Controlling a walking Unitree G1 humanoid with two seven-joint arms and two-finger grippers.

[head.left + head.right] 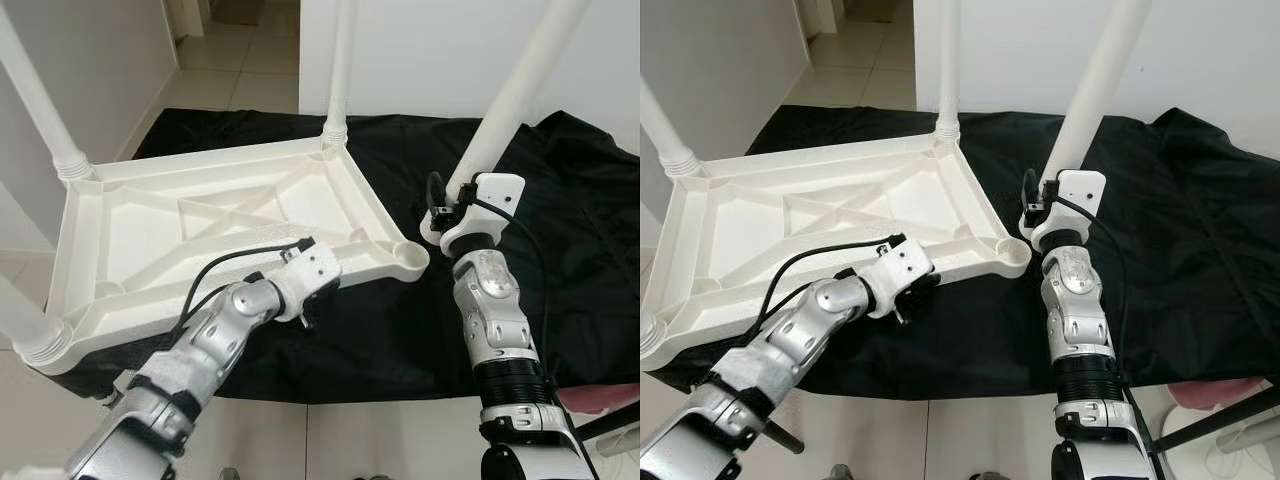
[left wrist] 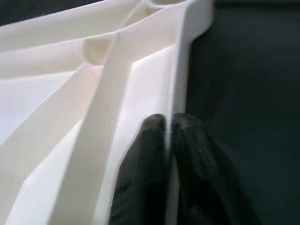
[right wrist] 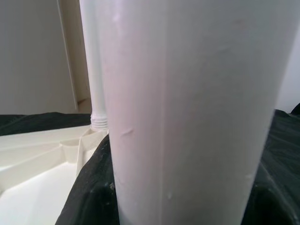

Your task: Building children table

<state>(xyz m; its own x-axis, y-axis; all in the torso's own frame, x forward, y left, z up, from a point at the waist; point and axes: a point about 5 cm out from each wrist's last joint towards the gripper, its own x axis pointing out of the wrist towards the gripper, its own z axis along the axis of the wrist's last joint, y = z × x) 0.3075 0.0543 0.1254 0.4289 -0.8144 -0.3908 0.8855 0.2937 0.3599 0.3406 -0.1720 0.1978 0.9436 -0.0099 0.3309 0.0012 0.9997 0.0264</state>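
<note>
White plastic is what everything here is made of: the children's table top (image 1: 150,235) lies upside down on a black cloth (image 1: 580,230) spread over a table, three legs already standing up from its corners. The corner socket (image 1: 408,258) nearest the right arm is empty. The left tool (image 2: 167,140) pinches the thin rim of the top just beside that corner, its fingers pressed narrow on either side of the wall. The right tool (image 1: 447,213) carries the fourth leg (image 1: 505,105), tilted, its lower end hanging over the cloth just beside the socket; its fingers are hidden behind the leg and wrist, so I cannot tell how wide they stand, though the leg evidently rests in their grasp.

The step in hand looks like seating this last leg. Doing it well calls for bringing the leg upright first, centring its end over the socket, then pressing straight down while the left tool steadies the rim so the light top does not skid on the cloth.
</note>
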